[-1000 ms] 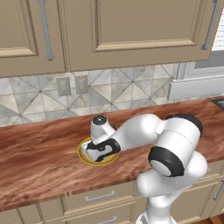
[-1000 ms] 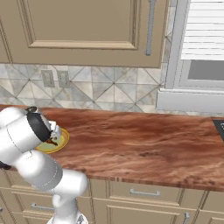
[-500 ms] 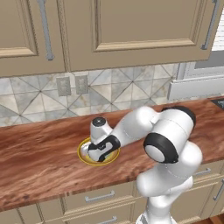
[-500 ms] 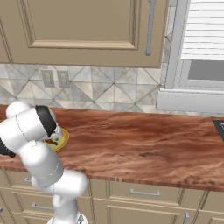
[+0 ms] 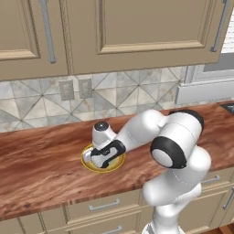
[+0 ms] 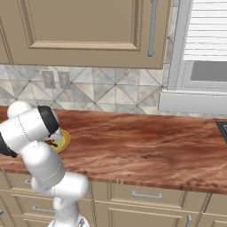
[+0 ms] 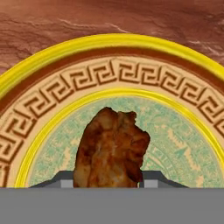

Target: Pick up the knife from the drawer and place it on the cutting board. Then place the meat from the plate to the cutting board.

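Observation:
The round yellow plate (image 5: pixel 91 163) lies on the wooden counter, also seen as the plate (image 6: pixel 64 139) behind my arm and up close as the plate (image 7: pixel 113 42). The dark reddish-brown meat (image 7: pixel 112 146) rests in its patterned middle. My gripper (image 5: pixel 103 160) is down on the plate, pointing at it from above. In the hand view the gripper (image 7: pixel 107 181) has its fingertips (image 7: pixel 64 180) pressed against both sides of the meat. The knife and the cutting board are out of view.
The brown counter (image 5: pixel 41 176) runs left and right of the plate. Beige drawers (image 6: pixel 146 195) sit under it, wall cabinets above. Two outlets (image 5: pixel 75 89) are on the tiled backsplash. A dark edge (image 6: pixel 222 129) shows at the far right.
The hand has dropped lower onto the plate and the jaws have come together from wide open onto the meat. The elbow has risen slightly.

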Motion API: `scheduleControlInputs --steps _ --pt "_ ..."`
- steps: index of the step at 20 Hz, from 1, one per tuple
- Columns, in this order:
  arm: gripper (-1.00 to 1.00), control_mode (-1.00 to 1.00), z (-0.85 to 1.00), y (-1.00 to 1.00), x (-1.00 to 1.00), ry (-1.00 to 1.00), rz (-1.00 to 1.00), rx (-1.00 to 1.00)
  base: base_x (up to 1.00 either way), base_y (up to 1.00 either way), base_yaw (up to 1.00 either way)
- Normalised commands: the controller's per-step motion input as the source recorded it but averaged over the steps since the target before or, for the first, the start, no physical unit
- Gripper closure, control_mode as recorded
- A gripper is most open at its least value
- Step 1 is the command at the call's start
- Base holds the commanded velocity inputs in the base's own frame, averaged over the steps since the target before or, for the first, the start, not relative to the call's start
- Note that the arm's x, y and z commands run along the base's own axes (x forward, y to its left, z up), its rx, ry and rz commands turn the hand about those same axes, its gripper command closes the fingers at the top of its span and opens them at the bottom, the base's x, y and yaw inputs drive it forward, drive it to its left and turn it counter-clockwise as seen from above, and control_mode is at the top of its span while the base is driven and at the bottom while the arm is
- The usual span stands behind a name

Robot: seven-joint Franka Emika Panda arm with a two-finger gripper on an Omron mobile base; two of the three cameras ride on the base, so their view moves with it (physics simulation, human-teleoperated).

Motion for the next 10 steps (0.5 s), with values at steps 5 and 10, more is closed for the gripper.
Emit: scheduleControlInputs --steps 5,10 --pt "1.0 -1.0 0.31 -0.01 0.0 -0.22 0.0 0.02 0.0 0.0 0.0" --pt "1.0 -1.0 0.78 0.0 0.0 -0.57 0.0 0.02 0.0 0.0 0.0"
